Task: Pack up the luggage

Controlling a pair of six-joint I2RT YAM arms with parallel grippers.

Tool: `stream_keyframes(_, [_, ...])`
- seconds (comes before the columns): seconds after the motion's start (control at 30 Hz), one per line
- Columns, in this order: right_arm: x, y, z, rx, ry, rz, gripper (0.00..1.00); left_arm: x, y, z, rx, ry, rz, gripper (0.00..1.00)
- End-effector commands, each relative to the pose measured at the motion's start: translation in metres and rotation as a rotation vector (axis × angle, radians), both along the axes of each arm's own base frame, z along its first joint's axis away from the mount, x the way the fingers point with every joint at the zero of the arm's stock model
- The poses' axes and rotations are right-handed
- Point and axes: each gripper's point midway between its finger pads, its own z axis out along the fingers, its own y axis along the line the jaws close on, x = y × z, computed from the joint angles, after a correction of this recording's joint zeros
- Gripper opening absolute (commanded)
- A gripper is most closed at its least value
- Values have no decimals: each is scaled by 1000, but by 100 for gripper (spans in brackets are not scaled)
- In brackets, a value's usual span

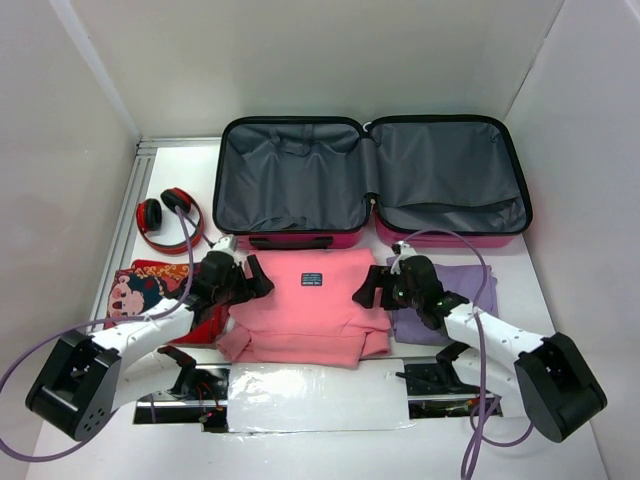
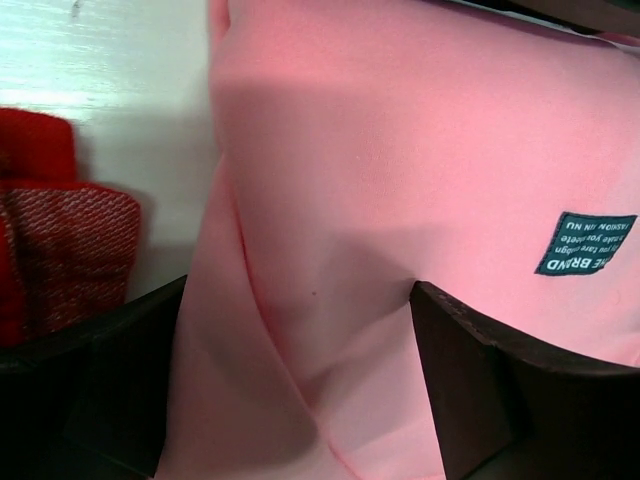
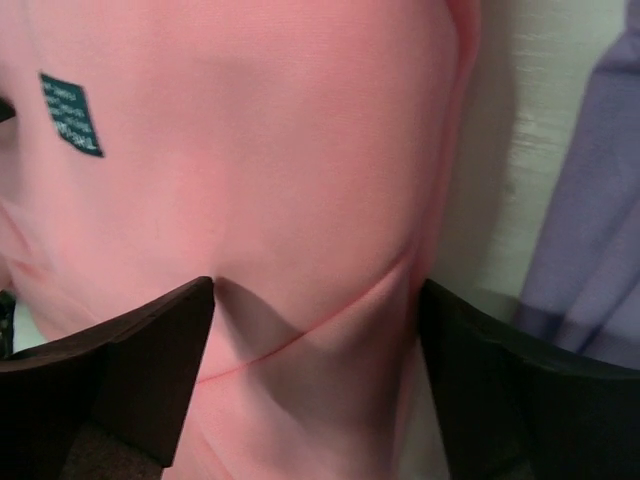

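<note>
- Right, the luggage (image 1: 290, 185) lies open flat at the far side of the surface (image 1: 580, 300), both grey-lined halves facing up with nothing in them. Its long axis runs left-right, and it sits straight beyond both grippers.
- A folded pink sweatshirt (image 1: 305, 305) lies between the arms. Its far edge is just beside the luggage's near wall. My read is that it goes in first: lift, then carry it away from the bases.
- A purple garment (image 1: 470, 285) lies right of the sweatshirt, partly hidden under the right arm.
- A red patterned cloth (image 1: 145, 285) with a cartoon print lies to the left, partly covered by the left arm. I can't tell what it is.
- Red headphones (image 1: 165, 215) sit far left, near the luggage's left half.
- The left gripper (image 1: 262, 280) has its jaws wide and straddles the sweatshirt's left edge.
- The right gripper (image 1: 370, 285) is also wide and holds nothing, straddling the right edge. Both arms are about equally near, so this looks like a two-arm lift.
- A teal label (image 2: 585, 243) sits mid-sweatshirt, between the two grippers.
- Fingertips are visible in both wrist views, and neither gripper has closed on the fabric yet.
</note>
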Motion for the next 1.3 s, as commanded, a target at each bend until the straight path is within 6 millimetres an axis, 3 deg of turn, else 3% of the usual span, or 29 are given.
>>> stream_keyframes(0.0, [-10, -7, -21, -34, 60, -32, 86, -30, 7, -33, 51, 154, 8, 96])
stream_keyframes(0.1, [-17, -2, -30, -14, 94, -26, 65, -35, 5, -40, 55, 176, 17, 80])
stream_keyframes(0.13, [-15, -1, -28, -8, 84, -25, 46, -38, 7, -43, 60, 186, 17, 73])
stream_keyframes(0.17, [-16, -2, -31, -14, 95, -26, 38, -37, 6, -41, 60, 176, 25, 61])
stream_keyframes(0.23, [-20, 0, -34, -22, 106, -22, 26, -38, 6, -42, 54, 175, 45, 50])
stream_keyframes(0.27, [-15, 1, -31, -24, 94, -31, 12, -37, 6, -39, 53, 161, 52, 46])
stream_keyframes(0.33, [-17, 3, -31, -19, 99, -28, 0, -38, 8, -41, 66, 167, 60, 28])
stream_keyframes(0.4, [-13, 7, -20, 0, 66, -30, 0, -38, 9, -38, 78, 169, 68, 16])
stream_keyframes(0.43, [-14, 6, -18, 7, 69, -36, 0, -42, 8, -36, 89, 184, 56, 0])
stream_keyframes(0.47, [-17, 10, -14, 14, 57, -20, 0, -44, 12, -37, 105, 189, 65, 0])
stream_keyframes(0.6, [-10, 21, 33, 71, -65, -4, 0, -45, 1, -8, 66, 111, 14, 0])
stream_keyframes(0.63, [-10, 20, 47, 82, -106, -2, 0, -41, -4, 12, 27, 34, -6, 0])
stream_keyframes(0.73, [-2, 23, 87, 115, -213, -5, 0, -34, -7, 45, -24, -89, -17, 0])
stream_keyframes(0.77, [-3, 23, 90, 107, -208, -2, 0, -28, -8, 72, -54, -171, -18, 0])
stream_keyframes(0.83, [4, 26, 118, 120, -268, 1, 0, -22, -4, 95, -49, -239, -9, 0])
stream_keyframes(0.87, [4, 29, 123, 108, -281, 22, 0, -20, -1, 101, -22, -253, -16, 0])
stream_keyframes(0.9, [8, 30, 132, 113, -295, 13, 0, -15, -2, 126, -38, -304, -12, 0])
stream_keyframes(0.93, [13, 33, 153, 128, -339, 19, 0, -13, -4, 139, -43, -333, -18, 0])
stream_keyframes(0.97, [17, 35, 161, 117, -358, 29, 0, -11, -2, 149, -28, -358, -23, 0])
stream_keyframes(1.0, [20, 39, 171, 117, -380, 33, 0, -5, -3, 174, -40, -404, -12, 0])
stream_keyframes(1.03, [30, 44, 196, 131, -423, 25, 0, -1, -3, 185, -35, -425, -8, 0])
stream_keyframes(1.07, [36, 45, 207, 116, -455, 27, 0, 3, -2, 196, -14, -456, -15, 0])
stream_keyframes(1.1, [43, 46, 217, 106, -481, 23, 0, 9, -2, 227, -28, -520, -6, 0])
stream_keyframes(1.13, [59, 50, 238, 83, -536, 6, 0, 19, 0, 230, 28, -529, 6, 0])
stream_keyframes(1.17, [67, 51, 246, 65, -556, -1, 0, 26, 0, 241, 46, -554, 14, 0])
stream_keyframes(1.2, [76, 55, 257, 55, -587, -4, 0, 37, 5, 270, 49, -605, 49, 0])
stream_keyframes(1.23, [87, 57, 284, 59, -637, -13, 0, 46, 8, 278, 76, -614, 66, 0])
stream_keyframes(1.27, [106, 64, 274, 1, -627, 0, 0, 59, 14, 285, 94, -617, 80, 0])
